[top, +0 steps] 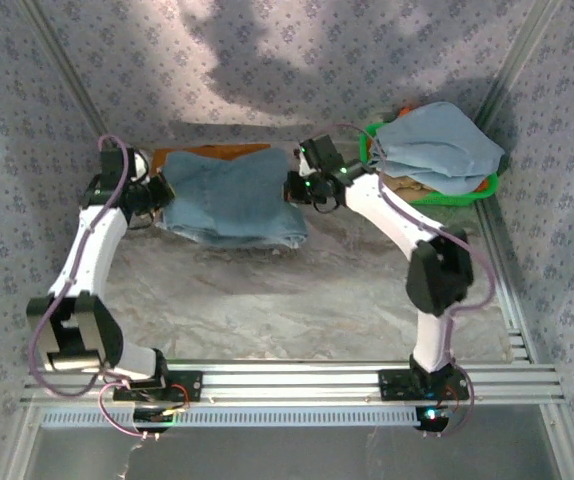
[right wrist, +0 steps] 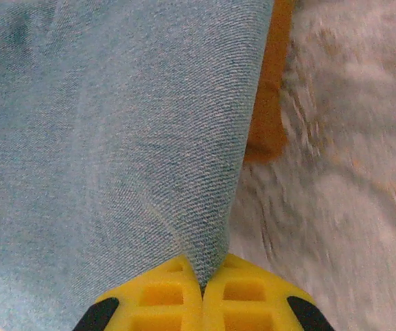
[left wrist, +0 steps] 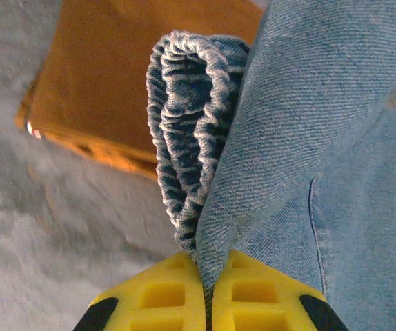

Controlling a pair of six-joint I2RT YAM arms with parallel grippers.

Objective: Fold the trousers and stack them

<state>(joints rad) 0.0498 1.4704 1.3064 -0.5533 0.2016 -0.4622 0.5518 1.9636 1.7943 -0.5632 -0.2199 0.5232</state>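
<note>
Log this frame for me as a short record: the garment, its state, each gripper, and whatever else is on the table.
garment: jeans, folded into a rough rectangle
underneath: orange-brown garment, partly covered by the jeans
left gripper: jaws shut on the jeans' left edge
right gripper: jaws shut on the jeans' right edge
other: grey-blue garment on top of a green basket, far right

Robot test cell: patterned cloth walls (top: 267, 60), aluminium rail (top: 297, 382), marbled tabletop (top: 267, 300).
</note>
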